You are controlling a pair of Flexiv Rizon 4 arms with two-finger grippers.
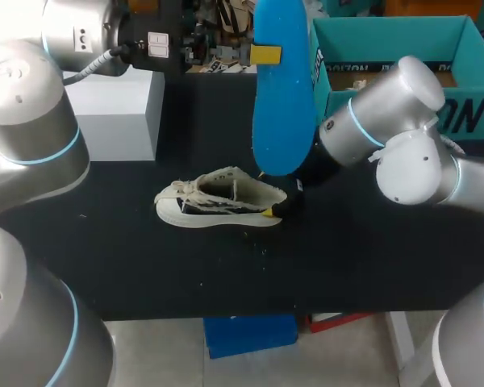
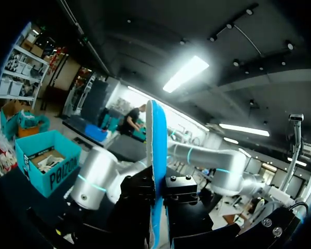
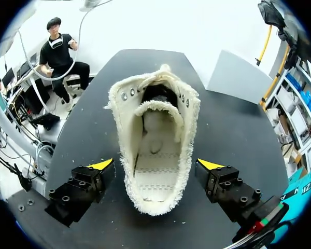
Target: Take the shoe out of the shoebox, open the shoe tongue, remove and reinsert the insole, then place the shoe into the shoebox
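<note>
A white canvas shoe [image 1: 218,201] stands on its sole on the black table [image 1: 145,266], toe to the left. In the right wrist view the shoe [image 3: 155,129] has its mouth wide and its tongue pulled back, and its heel sits between the fingers of my right gripper [image 3: 156,165], which stands open and clear of both sides. My left gripper [image 1: 262,55] is high over the table's far side, shut on a blue insole [image 1: 282,97] that hangs upright. The left wrist view shows the insole [image 2: 156,155] edge-on between the fingers. My right gripper [image 1: 282,200] is at the shoe's heel.
The teal shoebox [image 1: 387,40] stands open at the far right, behind my right arm; it also appears in the left wrist view as the shoebox [image 2: 46,161]. A white block [image 1: 117,113] sits at the far left.
</note>
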